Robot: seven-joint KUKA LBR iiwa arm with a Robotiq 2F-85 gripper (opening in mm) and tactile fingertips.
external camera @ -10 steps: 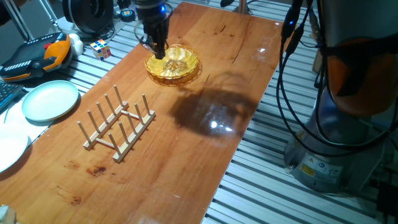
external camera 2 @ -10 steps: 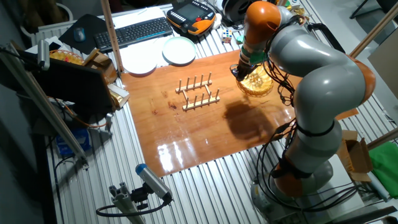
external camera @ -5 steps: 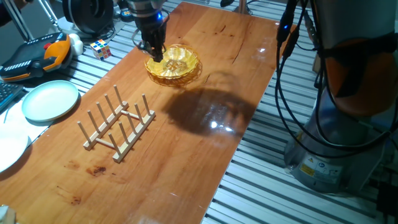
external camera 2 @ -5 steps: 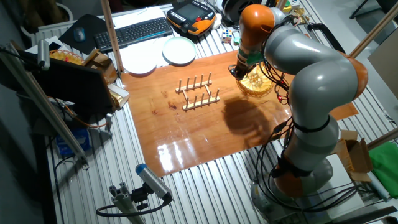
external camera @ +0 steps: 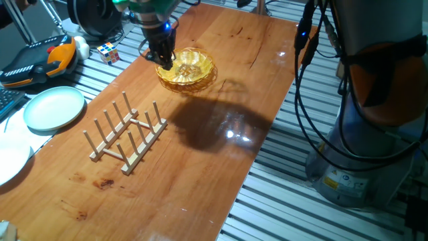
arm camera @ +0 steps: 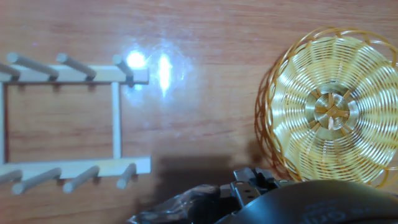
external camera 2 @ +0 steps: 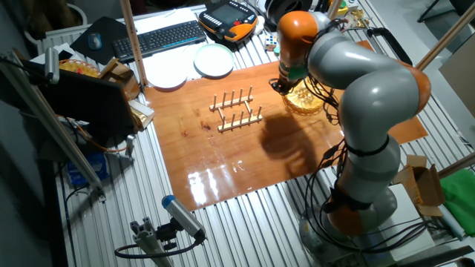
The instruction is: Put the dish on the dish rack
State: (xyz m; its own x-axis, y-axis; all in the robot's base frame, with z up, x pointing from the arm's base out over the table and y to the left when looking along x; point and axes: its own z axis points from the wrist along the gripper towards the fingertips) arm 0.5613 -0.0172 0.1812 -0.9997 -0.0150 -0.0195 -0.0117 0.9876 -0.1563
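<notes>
The dish (external camera: 189,68) is round, amber-yellow and ribbed. It lies flat on the wooden table at the far end, and also shows in the other fixed view (external camera 2: 306,99) and at the right of the hand view (arm camera: 336,106). The dish rack (external camera: 127,137) is light wood with upright pegs. It stands empty nearer the table's middle (external camera 2: 236,110) and shows at the left of the hand view (arm camera: 68,124). My gripper (external camera: 162,57) hangs well above the dish's left rim, on the rack's side (external camera 2: 284,84). Its fingertips look close together, but I cannot tell their state.
A plain pale plate (external camera: 54,108) lies off the table's left edge, with a second white plate (external camera: 10,161) beside it. A colour cube (external camera: 109,52) and an orange-black handset (external camera: 37,57) lie at the far left. The arm's base and cables (external camera: 374,100) stand at the right.
My gripper has moved a little left, from above the dish's inner left part to its left rim. The dish and rack have not moved.
</notes>
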